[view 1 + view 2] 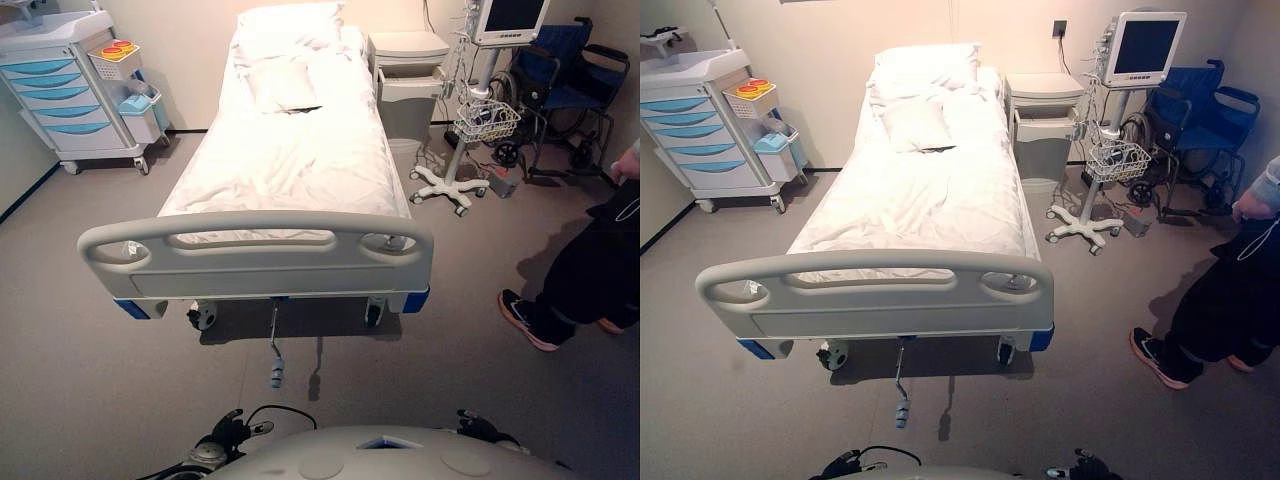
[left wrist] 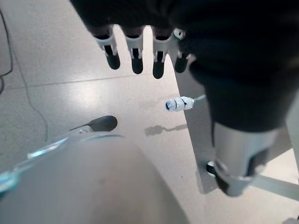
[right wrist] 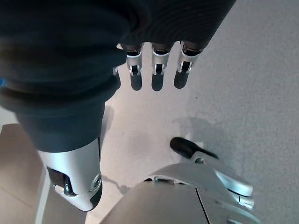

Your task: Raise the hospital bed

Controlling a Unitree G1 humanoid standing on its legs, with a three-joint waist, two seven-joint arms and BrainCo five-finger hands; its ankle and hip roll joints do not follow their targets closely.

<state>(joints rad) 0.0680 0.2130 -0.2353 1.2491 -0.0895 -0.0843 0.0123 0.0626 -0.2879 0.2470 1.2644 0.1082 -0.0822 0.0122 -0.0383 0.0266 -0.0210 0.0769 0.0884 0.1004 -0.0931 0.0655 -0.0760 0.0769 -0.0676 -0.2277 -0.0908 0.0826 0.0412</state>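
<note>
Since both arms hang at our sides, the left robot hand (image 2: 140,51) and right robot hand (image 3: 156,70) show straight, relaxed fingers holding nothing. Ahead stands the white-sheeted hospital bed with its grey plastic footboard (image 1: 255,250), lengthwise away from us. Beneath the footboard a slim metal crank handle with a pale grip (image 1: 275,362) juts toward us (low, near the floor). We judge the frame heavy and rigid; the crank's grip is where to take hold, turning stiffly.

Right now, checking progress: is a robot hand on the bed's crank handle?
No, the crank handle hangs free below the footboard, untouched.
</note>
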